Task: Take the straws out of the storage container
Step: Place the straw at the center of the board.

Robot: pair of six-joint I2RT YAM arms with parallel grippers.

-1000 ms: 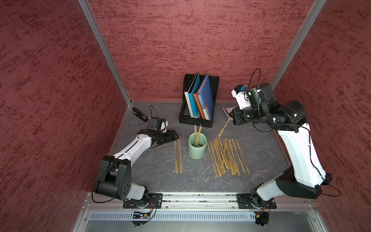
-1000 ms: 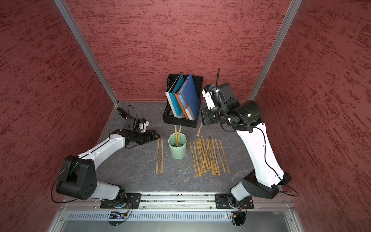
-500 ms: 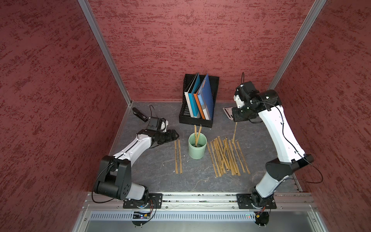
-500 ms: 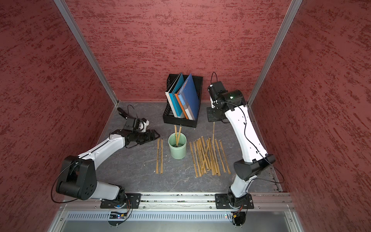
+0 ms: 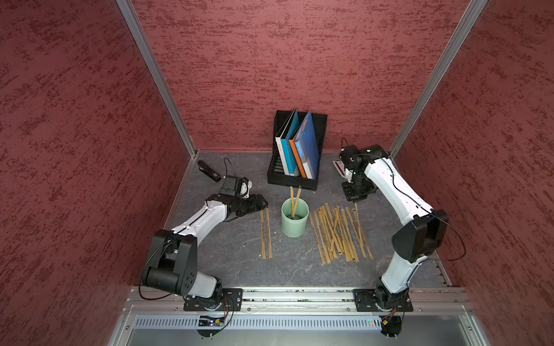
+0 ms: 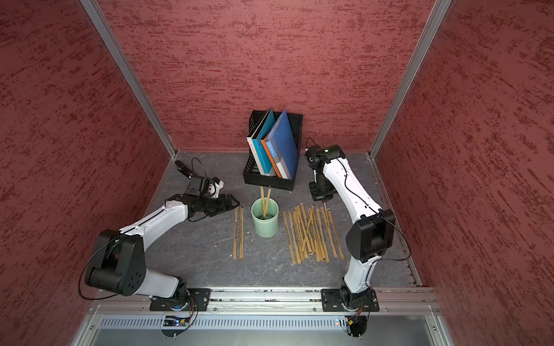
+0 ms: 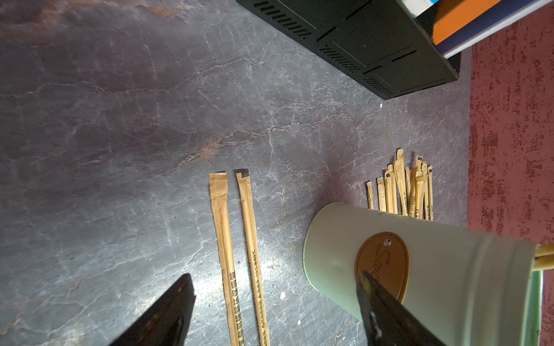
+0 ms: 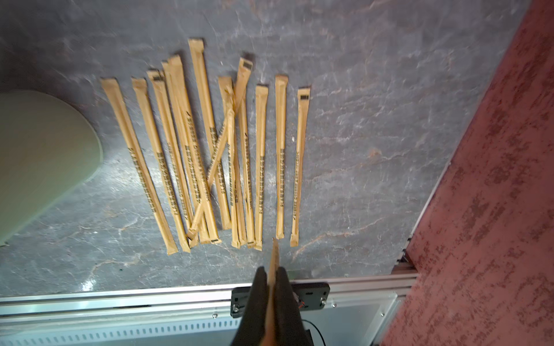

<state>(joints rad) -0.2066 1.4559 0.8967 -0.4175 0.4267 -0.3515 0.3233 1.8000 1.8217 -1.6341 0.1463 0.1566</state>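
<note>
Top views both show a dark grey, marble-veined tabletop [image 5: 239, 269] boxed in by three red textured walls [image 5: 269, 60]. Aluminium posts [image 5: 156, 75] stand at the far corners and a metal rail [image 5: 299, 295] runs along the near edge.

A black mesh file holder [image 5: 292, 179] with blue, orange and white folders stands far centre. A small black stapler-like object [image 5: 209, 171] lies in the far left corner. Nothing stands between either arm and the cup.

The mint-green storage container [image 5: 294, 220] stands upright mid-tabletop, just near of the file holder, with two straws [image 5: 295, 199] leaning in it. Two more straws lie side by side just left of it, and a loose row of about a dozen lies just right of it, one crossed over the others.

The left pincer [image 5: 260, 203] sits low at the far ends of the left pair, jaws apart and holding nothing. In the left wrist view one fingertip [image 7: 364, 280] overlaps the container's brown oval label [image 7: 382, 263]; whether it touches, I cannot tell.

The right pincer [image 5: 356, 199] is at the far right end of the row, well apart from the container. It is clamped on the held straw [image 8: 274, 251], which hangs down toward the row's far ends.
</note>
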